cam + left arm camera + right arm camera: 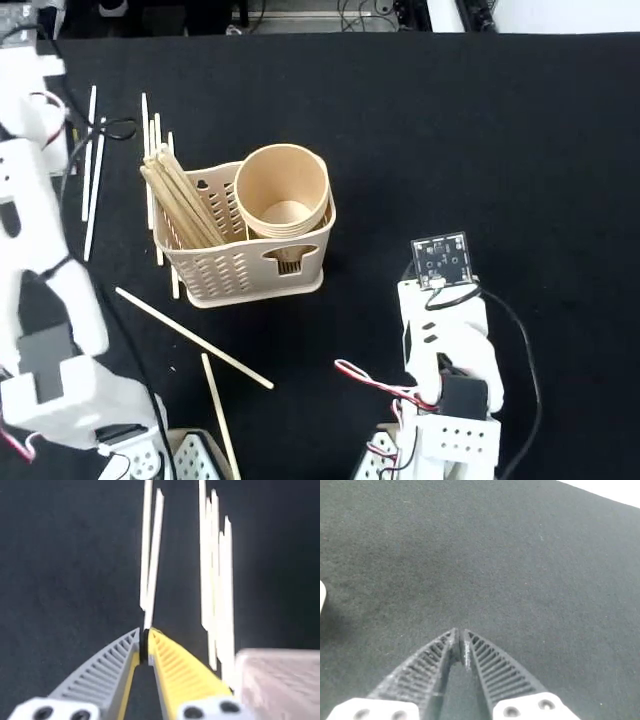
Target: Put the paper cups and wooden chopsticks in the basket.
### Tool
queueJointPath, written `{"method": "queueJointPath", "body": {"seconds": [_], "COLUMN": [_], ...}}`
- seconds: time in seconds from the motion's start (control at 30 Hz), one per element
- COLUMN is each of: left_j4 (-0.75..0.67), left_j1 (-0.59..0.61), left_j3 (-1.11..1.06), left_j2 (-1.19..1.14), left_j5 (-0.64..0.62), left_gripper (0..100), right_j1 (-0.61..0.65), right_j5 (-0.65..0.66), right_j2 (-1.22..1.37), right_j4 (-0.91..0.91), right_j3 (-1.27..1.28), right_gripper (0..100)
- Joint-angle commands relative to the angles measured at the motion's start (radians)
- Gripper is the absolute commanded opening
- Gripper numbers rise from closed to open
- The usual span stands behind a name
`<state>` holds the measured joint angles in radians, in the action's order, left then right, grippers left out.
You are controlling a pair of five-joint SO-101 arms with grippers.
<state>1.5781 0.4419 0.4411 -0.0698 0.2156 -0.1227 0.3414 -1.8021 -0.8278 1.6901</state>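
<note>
A beige slotted basket (pixel 215 272) holds stacked paper cups (pixel 283 190) and a bundle of wooden chopsticks (pixel 180 200). Two loose chopsticks (pixel 92 170) lie left of it, several more (pixel 150 150) lie along its left side, and two others (pixel 190 337) rest in front. My left gripper (pixel 145 642) is shut, its tips well above the table, only lining up in view with the near end of the two loose chopsticks (pixel 150 555). The side group (pixel 216 580) and the basket corner (pixel 280 680) appear beside it in that view. My right gripper (pixel 460 645) is shut over bare cloth.
The black cloth (pixel 480 150) covers the whole table. The left arm (pixel 40 300) stands along the left edge, and the right arm (pixel 445 340) stands at the front right of the basket. A black cable (pixel 115 128) loops near the far left chopsticks.
</note>
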Motion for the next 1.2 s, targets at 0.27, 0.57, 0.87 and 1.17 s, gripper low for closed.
{"method": "queueJointPath", "body": {"seconds": [0.27, 0.57, 0.87, 1.17], "left_j4": [-0.249, 0.04, 0.126, 0.176], "left_j1": [0.036, 0.068, 0.088, 0.071], "left_j3": [0.183, 0.934, 1.135, 1.218], "left_j2": [-0.58, -1.142, -1.356, -1.327], "left_j5": [0.035, -0.026, -0.025, -0.025], "left_gripper": [24, 27, 24, 3], "right_j1": [0.012, 0.012, 0.012, 0.012], "right_j5": [0.011, 0.011, 0.011, 0.011], "right_j2": [-0.028, -0.028, -0.028, -0.028], "right_j4": [0.012, 0.012, 0.012, 0.012], "right_j3": [-0.004, -0.004, -0.004, -0.004], "right_gripper": [1.5, 1.5, 1.5, 1.5]}}
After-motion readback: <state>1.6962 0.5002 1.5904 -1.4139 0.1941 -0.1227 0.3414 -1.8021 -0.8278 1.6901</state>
